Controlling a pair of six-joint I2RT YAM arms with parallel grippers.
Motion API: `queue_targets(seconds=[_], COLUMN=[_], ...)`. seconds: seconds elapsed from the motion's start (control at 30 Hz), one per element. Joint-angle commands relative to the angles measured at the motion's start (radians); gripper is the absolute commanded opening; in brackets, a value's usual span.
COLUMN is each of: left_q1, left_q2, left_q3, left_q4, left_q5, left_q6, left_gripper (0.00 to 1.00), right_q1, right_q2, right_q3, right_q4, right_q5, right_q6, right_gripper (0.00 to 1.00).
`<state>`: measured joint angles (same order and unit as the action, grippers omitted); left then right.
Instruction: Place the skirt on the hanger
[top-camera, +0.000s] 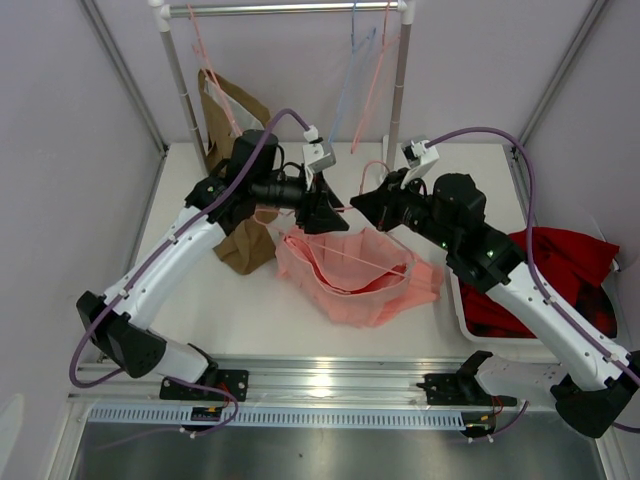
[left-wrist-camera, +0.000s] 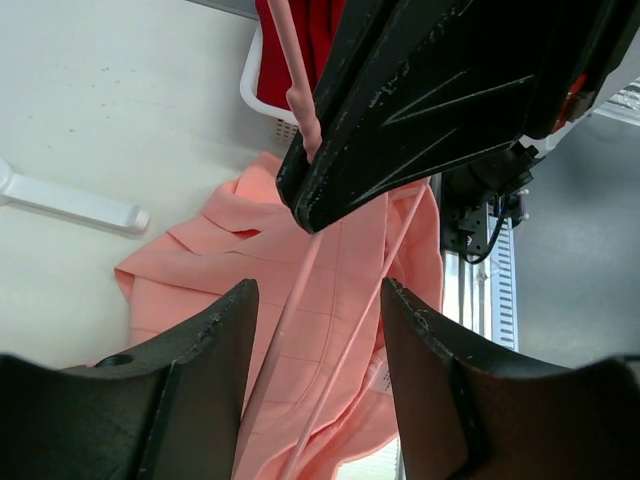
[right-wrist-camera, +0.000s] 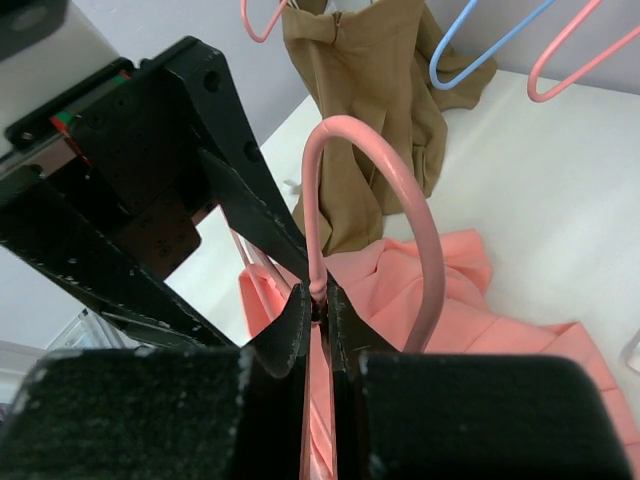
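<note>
Top external, left to right: left gripper (top-camera: 325, 208) half-open, empty, above the skirt (top-camera: 350, 275) hanging above the table; hanger (right-wrist-camera: 350, 125) pinched at its neck by clamped right gripper (top-camera: 368, 200), lower wire seemingly holding up the cloth. Soft, light, floppy fabric, likely to sag; best pinched at the waistband edge.

No legible text or markings

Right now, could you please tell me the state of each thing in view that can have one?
skirt: hanging from the hanger, off the table.
hanger: gripped at the neck below its hook, tilted down with the skirt on it.
left jaws: open over the skirt, holding nothing.
right jaws: shut on the hanger's neck.
brown garment: hung on the rack.
red cloth: heaped at the right, untouched.
</note>
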<state>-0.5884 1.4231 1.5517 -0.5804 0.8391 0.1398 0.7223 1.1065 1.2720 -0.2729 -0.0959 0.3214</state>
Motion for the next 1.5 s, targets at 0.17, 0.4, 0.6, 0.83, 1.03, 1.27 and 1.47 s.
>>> queue_targets(seconds=[0.17, 0.4, 0.6, 0.83, 1.03, 1.27, 1.47], left_q1=[0.004, 0.001, -0.017, -0.056, -0.064, -0.065, -0.062], left_q2=[0.045, 0.037, -0.007, -0.2, -0.371, -0.515, -0.556], left_q3=[0.002, -0.021, -0.093, -0.356, -0.541, -0.571, -0.5], left_q4=[0.074, 0.126, 0.21, 0.48, 0.565, 0.406, 0.216], left_q5=[0.126, 0.173, 0.18, -0.001, -0.218, -0.466, -0.739], left_q6=[0.011, -0.028, -0.116, -0.353, -0.483, -0.5, -0.514], left_gripper=[0.47, 0.18, 0.0, 0.0, 0.0, 0.0, 0.0], right_q1=[-0.02, -0.035, -0.04, -0.038, -0.035, -0.035, -0.084], right_q2=[-0.042, -0.043, -0.046, -0.028, 0.001, 0.004, 0.0], right_q3=[0.044, 0.04, 0.035, 0.05, 0.041, 0.033, 0.064], right_q4=[0.071, 0.063, 0.057, 0.018, 0.006, -0.006, -0.055], right_q5=[-0.028, -0.033, -0.016, 0.024, 0.021, 0.086, 0.16], right_q6=[0.03, 0.028, 0.028, 0.027, 0.033, 0.045, 0.074], right_gripper=[0.0, 0.0, 0.0, 0.02, 0.52, 0.75, 0.83])
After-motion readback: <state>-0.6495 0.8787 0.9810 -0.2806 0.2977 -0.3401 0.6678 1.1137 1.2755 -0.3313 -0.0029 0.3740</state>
